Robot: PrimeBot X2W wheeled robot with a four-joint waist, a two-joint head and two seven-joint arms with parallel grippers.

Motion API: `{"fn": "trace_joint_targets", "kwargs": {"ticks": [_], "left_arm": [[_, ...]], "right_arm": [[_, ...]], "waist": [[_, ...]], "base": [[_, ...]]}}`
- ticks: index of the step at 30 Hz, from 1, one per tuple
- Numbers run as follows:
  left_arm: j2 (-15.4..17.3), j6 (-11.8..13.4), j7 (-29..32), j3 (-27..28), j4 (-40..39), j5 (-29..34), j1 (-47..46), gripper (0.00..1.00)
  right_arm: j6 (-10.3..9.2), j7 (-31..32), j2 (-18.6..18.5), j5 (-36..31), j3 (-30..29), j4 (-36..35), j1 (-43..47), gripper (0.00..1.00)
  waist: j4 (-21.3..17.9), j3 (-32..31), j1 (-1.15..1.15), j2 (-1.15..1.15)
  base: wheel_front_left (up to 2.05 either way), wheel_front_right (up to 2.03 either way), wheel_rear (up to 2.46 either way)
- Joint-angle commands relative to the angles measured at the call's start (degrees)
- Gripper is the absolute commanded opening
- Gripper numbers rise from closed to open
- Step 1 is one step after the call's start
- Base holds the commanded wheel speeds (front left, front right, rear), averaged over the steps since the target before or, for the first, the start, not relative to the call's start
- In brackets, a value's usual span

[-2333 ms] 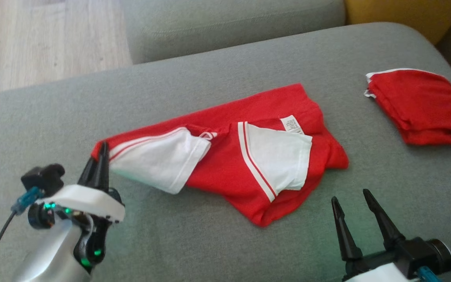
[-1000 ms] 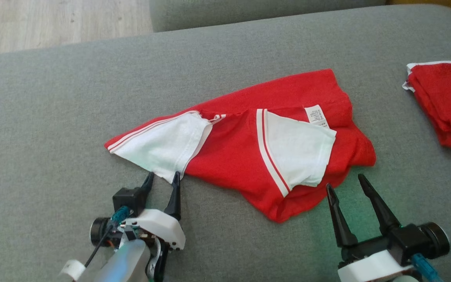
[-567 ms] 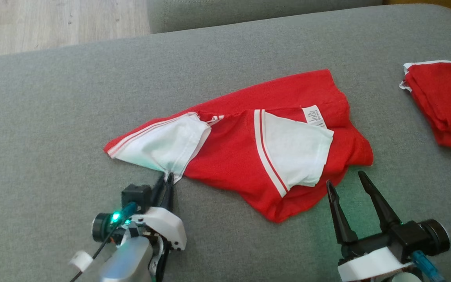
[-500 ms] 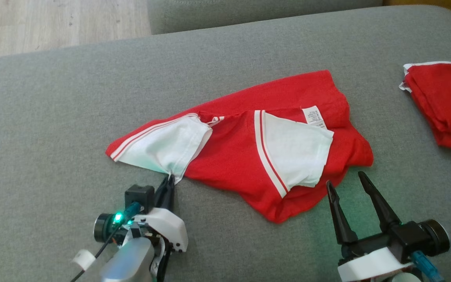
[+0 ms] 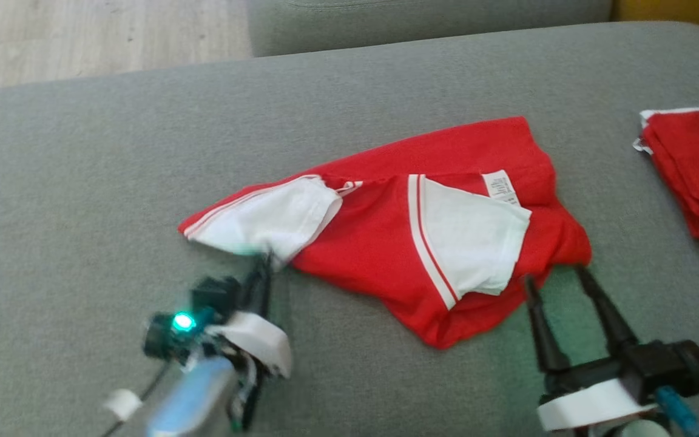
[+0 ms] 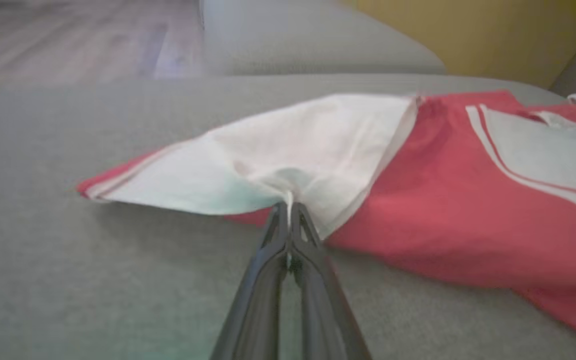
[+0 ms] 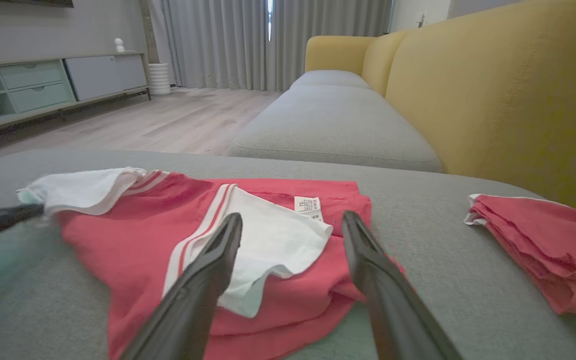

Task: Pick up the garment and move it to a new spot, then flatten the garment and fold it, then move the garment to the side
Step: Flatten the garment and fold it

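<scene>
The garment [image 5: 380,243] is a red piece with white flaps and striped trim, lying rumpled and inside out on the grey sofa seat [image 5: 82,182]. My left gripper [image 5: 263,265] is shut on the near corner of the left white flap [image 5: 270,218]. In the left wrist view the gripper [image 6: 288,207] pinches that white cloth, which puckers up at the tips. My right gripper [image 5: 554,276] stands open at the garment's near right edge, nothing between its fingers. In the right wrist view the gripper [image 7: 292,216] points nearly level towards the right white flap [image 7: 273,240].
A second red garment [image 5: 695,170] lies folded at the seat's far right, also seen as a red pile [image 7: 543,240]. A yellow backrest [image 7: 493,100] rises to the right. Another grey seat [image 7: 338,120] and wooden floor [image 5: 82,36] lie beyond.
My left gripper went from open around the white flap's corner to shut on it. The head camera shifted slightly; the right gripper has kept its place, open.
</scene>
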Motion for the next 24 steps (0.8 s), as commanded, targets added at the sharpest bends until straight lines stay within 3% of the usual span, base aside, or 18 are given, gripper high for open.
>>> {"fn": "trace_joint_targets", "kwargs": {"ticks": [1,7,13,18,24], "left_arm": [[3.85,1.21,-0.74,3.87,-6.42,1.24,-0.98,0.00],[10.43,2.85,-0.77,7.13,-19.17,3.33,-0.49,0.00],[15.62,4.42,1.61,9.10,-27.84,4.87,-4.39,0.00],[17.36,5.03,4.04,9.52,-31.74,5.72,-7.68,0.00],[17.18,5.27,5.34,8.88,-33.59,6.31,-9.86,0.00]], "right_arm": [[-0.04,-0.37,-0.53,0.26,-0.55,-1.96,-1.39,1.00],[-0.04,-0.37,-1.91,3.72,-2.88,1.20,-4.36,1.00],[-0.04,1.00,-8.38,12.65,-3.20,8.74,-12.78,1.00],[-0.04,12.55,-16.85,26.63,1.33,12.72,-20.40,1.00],[-0.04,27.36,-24.93,47.05,6.05,11.35,-24.71,1.00]], "waist": [[1.05,0.05,0.00,0.00],[3.03,1.35,0.00,0.00],[4.84,4.51,0.00,0.00],[5.70,6.61,0.00,0.00],[6.64,8.41,0.00,0.00]], "base": [[0.00,0.00,0.00],[0.00,0.00,0.00],[0.00,0.00,0.00],[0.00,0.00,0.00],[0.00,0.00,0.00]]}}
